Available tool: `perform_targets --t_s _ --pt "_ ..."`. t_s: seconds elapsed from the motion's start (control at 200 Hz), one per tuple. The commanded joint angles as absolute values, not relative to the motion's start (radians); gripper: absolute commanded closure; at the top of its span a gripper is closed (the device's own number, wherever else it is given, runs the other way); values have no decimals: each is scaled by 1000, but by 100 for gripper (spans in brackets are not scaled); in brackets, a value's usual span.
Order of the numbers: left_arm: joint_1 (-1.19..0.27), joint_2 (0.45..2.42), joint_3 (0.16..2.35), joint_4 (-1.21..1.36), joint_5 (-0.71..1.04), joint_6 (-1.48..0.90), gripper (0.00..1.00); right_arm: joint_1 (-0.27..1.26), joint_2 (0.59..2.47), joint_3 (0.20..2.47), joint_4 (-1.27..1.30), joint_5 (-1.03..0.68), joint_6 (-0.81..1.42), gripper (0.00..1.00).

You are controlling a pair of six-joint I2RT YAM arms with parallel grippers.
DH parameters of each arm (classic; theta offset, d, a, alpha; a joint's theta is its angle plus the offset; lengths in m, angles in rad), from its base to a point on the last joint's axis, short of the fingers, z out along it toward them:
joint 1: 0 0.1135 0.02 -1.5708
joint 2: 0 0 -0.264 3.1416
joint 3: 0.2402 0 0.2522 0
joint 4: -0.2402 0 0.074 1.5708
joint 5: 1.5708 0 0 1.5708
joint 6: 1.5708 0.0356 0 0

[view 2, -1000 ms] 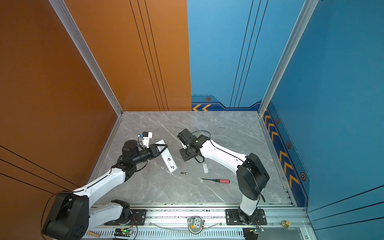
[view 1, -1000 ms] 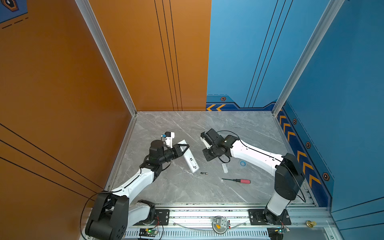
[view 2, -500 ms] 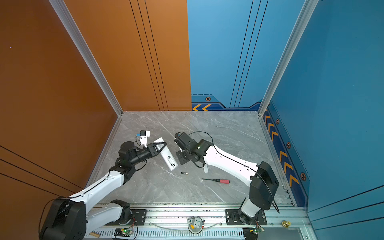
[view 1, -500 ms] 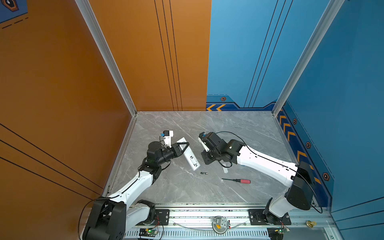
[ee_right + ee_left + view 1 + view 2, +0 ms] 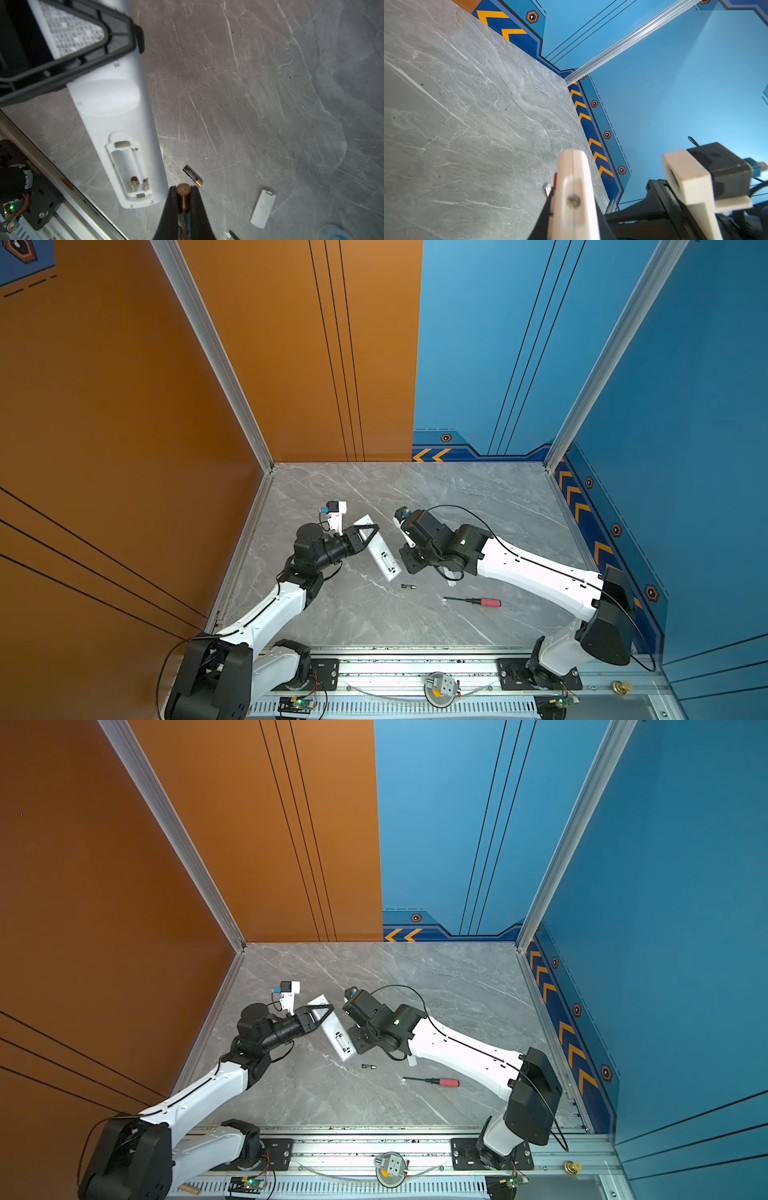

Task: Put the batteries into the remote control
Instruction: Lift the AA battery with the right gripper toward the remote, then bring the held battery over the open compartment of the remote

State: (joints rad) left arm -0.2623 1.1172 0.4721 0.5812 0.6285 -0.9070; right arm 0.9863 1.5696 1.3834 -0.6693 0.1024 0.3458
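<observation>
The remote control (image 5: 382, 553) (image 5: 334, 1033) is a long white bar lying back-up and aslant over the grey table. My left gripper (image 5: 368, 533) (image 5: 573, 218) is shut on its upper end. In the right wrist view the remote control (image 5: 116, 108) shows an open, empty battery compartment (image 5: 129, 168) with springs at one end. My right gripper (image 5: 182, 190) (image 5: 409, 566) hovers just beside the remote's lower end, shut on one battery (image 5: 182, 189) seen end-on. A second battery (image 5: 192, 176) (image 5: 408, 585) (image 5: 368, 1065) lies on the table close by.
The white compartment cover (image 5: 262, 208) lies on the table behind the right gripper. A red-handled screwdriver (image 5: 473, 601) (image 5: 434, 1081) lies nearer the front rail. A pale blue ring (image 5: 334, 233) shows at the right wrist view's edge. Walls enclose the table on three sides.
My right arm has risen a little, keeping its held battery beside the remote's lower end. The left gripper and the remote have shifted only slightly.
</observation>
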Motion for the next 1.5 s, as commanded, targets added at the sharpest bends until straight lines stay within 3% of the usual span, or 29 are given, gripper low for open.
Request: perform_targets --t_s 0.0,1.492 --pt "-266 1105 467 624 629 -910 100 998 1541 1410 -660 131 356 100" --pt "-265 1081 456 798 692 -968 100 1094 1384 1224 -258 142 192 100"
